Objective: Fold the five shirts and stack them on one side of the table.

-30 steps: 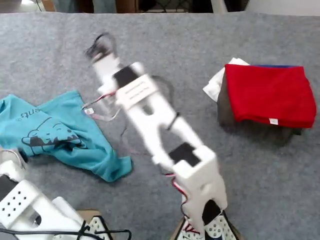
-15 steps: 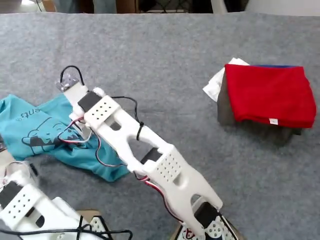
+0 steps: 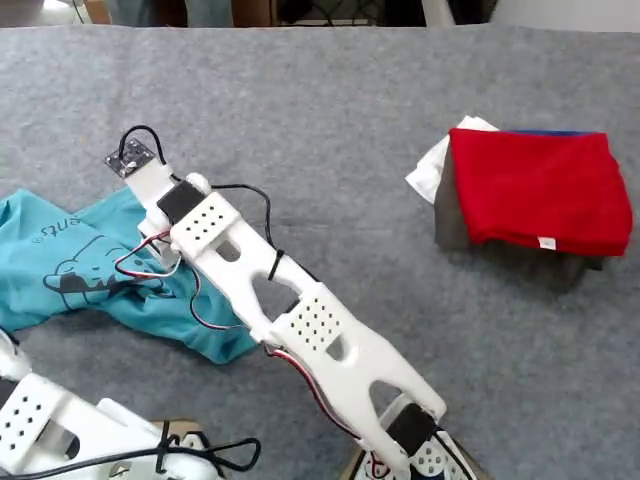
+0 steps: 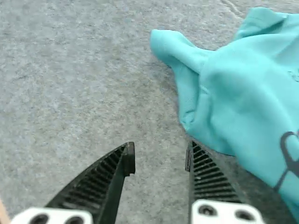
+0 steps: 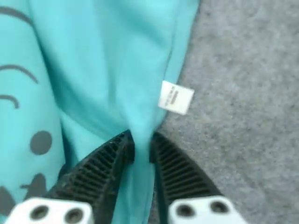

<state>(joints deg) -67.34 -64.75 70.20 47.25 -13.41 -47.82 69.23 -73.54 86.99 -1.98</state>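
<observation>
Grey felt surface [image 3: 350,100]. Teal shirt [image 3: 80,265] lies crumpled and unfolded at the left edge of the high view, dark bear print facing up. Right arm [image 3: 300,320] runs from bottom centre diagonally toward the upper left, its end over the shirt's upper-right part. Right hand [image 5: 140,142] is pressed nearly together, pinching a raised fold of the teal shirt; small white tag [image 5: 175,98] on the shirt's edge sits just beside the fingertips. Left arm [image 3: 40,425] is in the bottom-left corner of the high view. Left hand [image 4: 159,156] is spread, holding nothing, over bare surface just beside a corner of the teal shirt. Stack [image 3: 520,200] of folded shirts at the right of the high view: red shirt [image 3: 540,160] on top, white shirt [image 3: 432,168] poking out at its left, dark shirt [image 3: 452,225] underneath.
</observation>
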